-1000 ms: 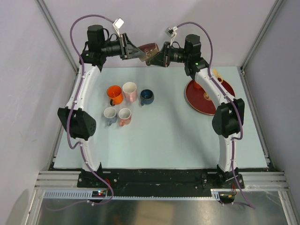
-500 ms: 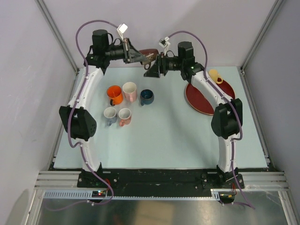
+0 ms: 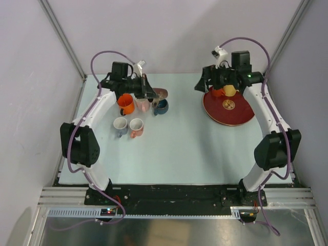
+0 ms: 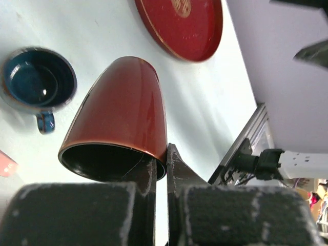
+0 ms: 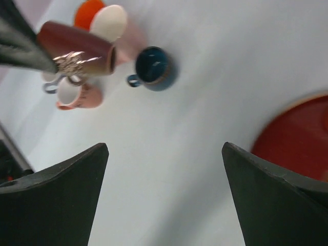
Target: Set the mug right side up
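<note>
Left wrist view has the left hand (image 4: 167,154) clamped on a thin pinch of wall at the rim of the glossy maroon mug (image 4: 123,113). The mug hangs on its side in the air, mouth toward the camera.

In the top view it sits upper left of centre, directly over the dark blue mug (image 3: 161,106) and beside the pale pink mug (image 3: 142,103) and orange mug (image 3: 125,102). That small grip on a slick glaze looks like the weak point. I judge the mug could pivot or slip as it is rotated upright, and it would land on the cups beneath. Lowering it straight down risks clipping the blue mug's rim.

The right hand (image 5: 165,148) is spread wide and empty, at upper right over the red plate (image 3: 241,115) near a yellow mug (image 3: 229,90), well apart from the work.

Bare bench (image 3: 184,148) lies centre and lower in the frame. The far bench edge runs close above the cluster, so moving down-frame seems safer.
</note>
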Motion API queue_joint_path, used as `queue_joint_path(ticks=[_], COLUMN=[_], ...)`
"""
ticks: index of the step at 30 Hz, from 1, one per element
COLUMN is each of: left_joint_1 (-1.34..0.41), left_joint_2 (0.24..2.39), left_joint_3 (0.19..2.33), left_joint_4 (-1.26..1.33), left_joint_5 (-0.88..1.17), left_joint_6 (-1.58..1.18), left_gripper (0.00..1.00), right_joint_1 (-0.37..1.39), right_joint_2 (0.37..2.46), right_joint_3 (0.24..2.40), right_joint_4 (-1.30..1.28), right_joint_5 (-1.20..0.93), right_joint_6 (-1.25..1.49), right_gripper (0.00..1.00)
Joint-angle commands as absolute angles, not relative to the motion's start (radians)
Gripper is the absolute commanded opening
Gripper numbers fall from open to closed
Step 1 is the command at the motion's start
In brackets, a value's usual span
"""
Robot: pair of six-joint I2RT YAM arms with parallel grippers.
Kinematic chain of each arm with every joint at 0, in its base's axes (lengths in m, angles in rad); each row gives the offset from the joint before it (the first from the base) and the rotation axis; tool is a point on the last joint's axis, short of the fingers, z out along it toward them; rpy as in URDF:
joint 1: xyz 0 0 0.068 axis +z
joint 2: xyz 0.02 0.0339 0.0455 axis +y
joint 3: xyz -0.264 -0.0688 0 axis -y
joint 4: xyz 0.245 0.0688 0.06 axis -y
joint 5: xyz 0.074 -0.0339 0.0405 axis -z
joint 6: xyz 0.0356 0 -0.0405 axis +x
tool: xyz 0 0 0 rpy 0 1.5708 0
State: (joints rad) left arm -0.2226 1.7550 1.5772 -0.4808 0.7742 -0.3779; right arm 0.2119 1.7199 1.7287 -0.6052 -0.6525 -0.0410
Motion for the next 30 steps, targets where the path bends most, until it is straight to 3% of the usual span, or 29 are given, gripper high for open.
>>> queue_joint_path(ticks=[1,6,10,16,30], left_joint_1=[-0.287,-0.399,-0.463,-0.545,-0.618], left_joint_2=[1.666,1.684,1.766,1.806,1.892], left_joint_3=[1.583,1.671,1.805,1.802,1.698], left_joint_4=[-0.675,-0.811,-0.881,-0.903,-0.998], left_joint_5=[0.682,0.443,0.286,0.180,-0.037], left_joint_6=[-0.204,-0.053,-0.140,-0.285,-0.399], left_gripper=[0.00,0.00,0.00,0.00,0.00], right_joint_1=[0.205,0.223,0.238,0.222,0.191], right_joint_2=[1.595,1.501,1.405,1.356,1.299], right_joint_3=[1.716,1.589,1.473,1.425,1.341], right_joint_4=[-0.722,-0.707,-0.666,-0.707,-0.663], right_joint_5=[-0.475,-0.424,-0.297,-0.137,-0.202], right_joint_6=[-0.165,-0.104,-0.149,-0.133,-0.064], right_gripper=[0.99,1.00,0.99,1.00,0.99])
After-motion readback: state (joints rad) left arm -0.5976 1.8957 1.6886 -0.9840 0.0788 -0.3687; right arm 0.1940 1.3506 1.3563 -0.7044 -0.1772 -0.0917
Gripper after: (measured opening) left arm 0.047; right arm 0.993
